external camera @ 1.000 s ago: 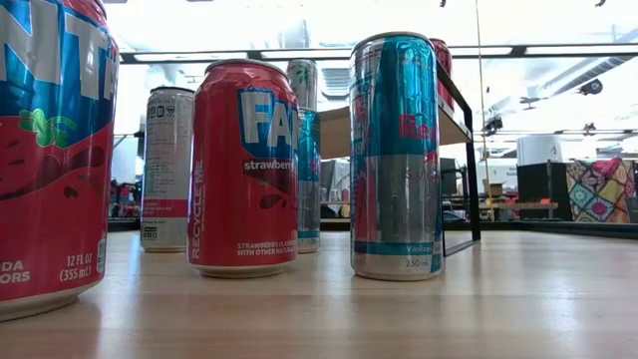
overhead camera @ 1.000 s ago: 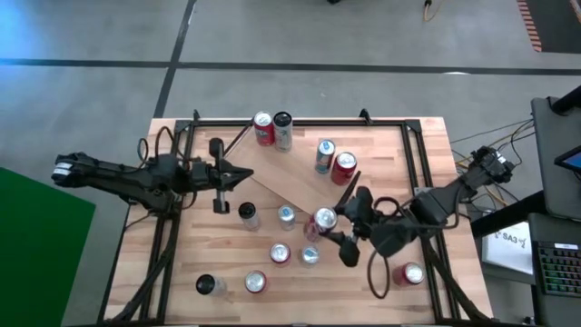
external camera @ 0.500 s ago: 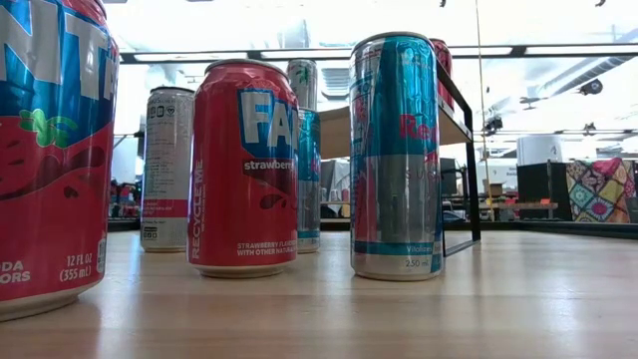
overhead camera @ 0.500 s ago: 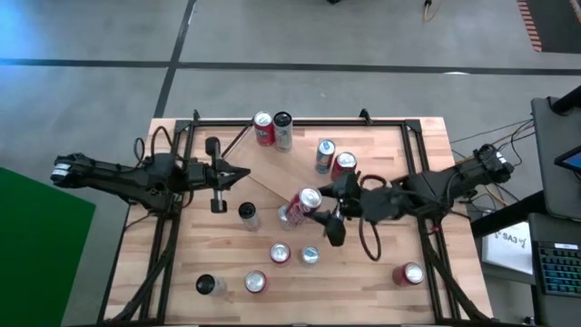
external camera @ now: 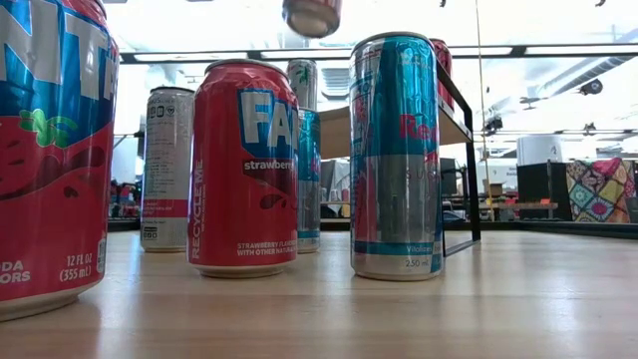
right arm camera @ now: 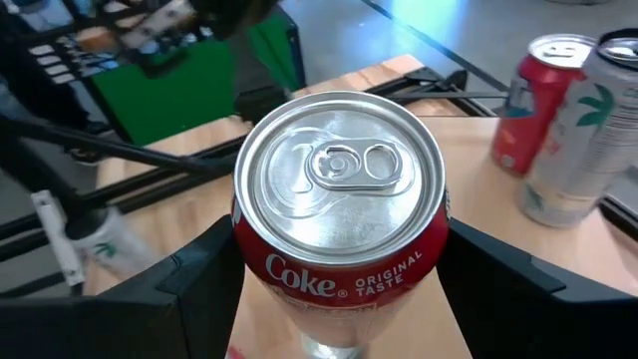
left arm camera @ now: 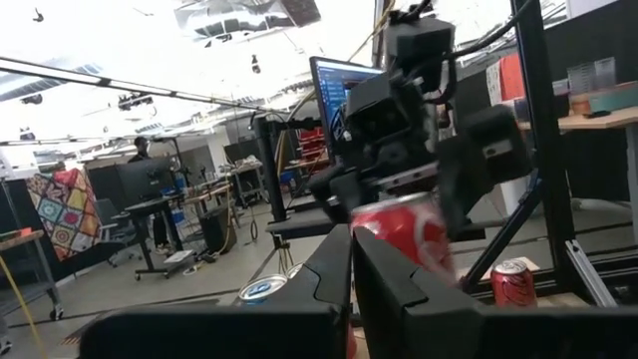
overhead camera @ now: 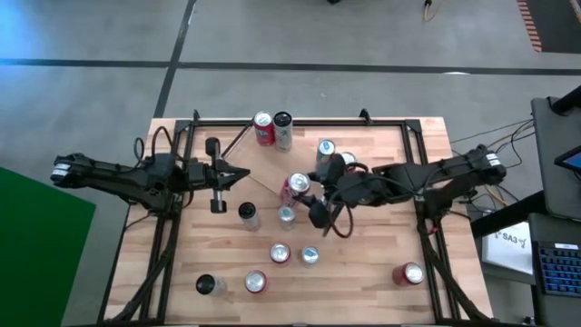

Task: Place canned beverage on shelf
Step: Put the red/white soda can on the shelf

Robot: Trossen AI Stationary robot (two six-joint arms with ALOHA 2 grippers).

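Note:
A red Coke can [right arm camera: 339,199] hangs between the fingers of my right gripper [overhead camera: 300,189] over the middle of the table. Its bottom shows at the top of the low view [external camera: 311,15]. It is above the near edge of the shelf [overhead camera: 268,177], a light-wood plank with black end frames [external camera: 459,150]. The shelf bears four cans [overhead camera: 324,150]. My left gripper [overhead camera: 243,174] waits shut, raised at the table's left with nothing in it, pointing toward the held can [left arm camera: 409,229]. My right gripper pinches the Coke can's side wall just below the top rim [right arm camera: 251,267], one finger [right arm camera: 199,284] on each opposite side. The fingers come from the table's right, slanting slightly down. The can is lifted clear of table and shelf, nearly upright, top up.
Two of the shelf's cans [overhead camera: 272,129] stand at the far edge. Several more stand on the near half of the table [overhead camera: 280,254], and one red can [overhead camera: 411,273] is near right. Big red cans [external camera: 244,165] and a blue-silver can [external camera: 396,155] fill the low view's front.
My right gripper has carried the Coke can toward the table's left and far edges, from the near-right of the middle to above the shelf's near edge. The can stayed in the hold and clear of the table. Its bottom has come into the low view's top.

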